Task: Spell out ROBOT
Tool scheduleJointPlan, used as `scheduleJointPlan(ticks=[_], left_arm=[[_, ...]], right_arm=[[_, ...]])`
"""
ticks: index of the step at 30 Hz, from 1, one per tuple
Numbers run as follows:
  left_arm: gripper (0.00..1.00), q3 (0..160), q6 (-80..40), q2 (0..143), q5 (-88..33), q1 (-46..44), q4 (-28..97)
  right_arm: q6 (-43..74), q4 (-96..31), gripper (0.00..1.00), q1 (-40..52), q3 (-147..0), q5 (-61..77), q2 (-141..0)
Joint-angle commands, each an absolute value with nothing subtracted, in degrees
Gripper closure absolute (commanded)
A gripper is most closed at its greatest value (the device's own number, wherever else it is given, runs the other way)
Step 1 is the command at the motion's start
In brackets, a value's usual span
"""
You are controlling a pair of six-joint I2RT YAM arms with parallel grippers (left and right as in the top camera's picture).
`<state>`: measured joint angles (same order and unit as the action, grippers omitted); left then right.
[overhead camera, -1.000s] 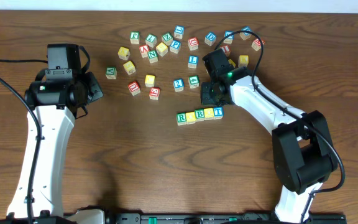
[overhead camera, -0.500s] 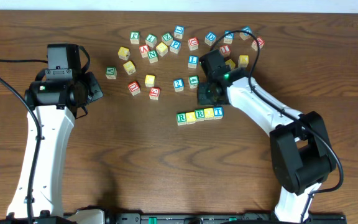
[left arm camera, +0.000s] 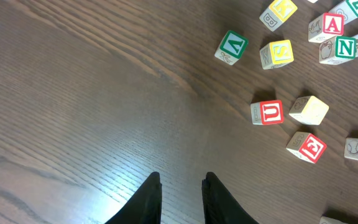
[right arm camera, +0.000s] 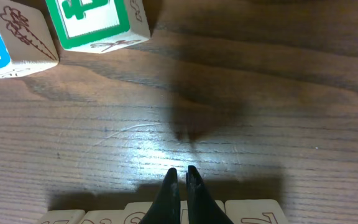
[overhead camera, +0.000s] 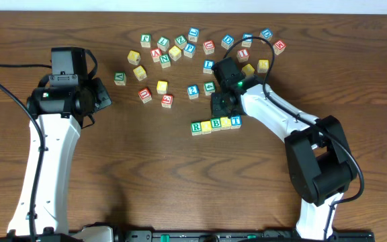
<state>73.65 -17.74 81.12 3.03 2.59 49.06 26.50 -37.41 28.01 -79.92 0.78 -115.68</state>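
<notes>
Row tops (right arm camera: 166, 214) cropped under right fingers (right arm camera: 180, 180)

Right gripper (overhead camera: 222, 107), jaws together, sits just above the row of cubes (overhead camera: 216, 124); I see only a thin strip of bare table (right arm camera: 229, 124) between its tips and the row's top edges. Ahead of it, the green-lettered cube (right arm camera: 98, 22) and blue-lettered cube (right arm camera: 8, 37) block the left; ahead-right is open wood. Left gripper (left arm camera: 180, 193), part open: bare table directly ahead and to its left. Scattered cubes (left arm camera: 291, 112) crowd its right.
</notes>
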Motion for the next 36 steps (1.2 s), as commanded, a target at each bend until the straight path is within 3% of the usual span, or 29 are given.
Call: scheduleJointPlan(ticks=[1, 36], left_arm=[[0.77, 73.84, -16.97, 81.28, 3.92, 2.87, 49.01], [0.77, 73.84, -16.97, 81.30, 3.92, 2.87, 49.04]], right_arm=[[26.09, -37.43, 0.99, 28.67, -79.70, 1.04, -116.25], [25.52, -40.05, 0.97, 27.49, -80.97, 2.07, -115.79]])
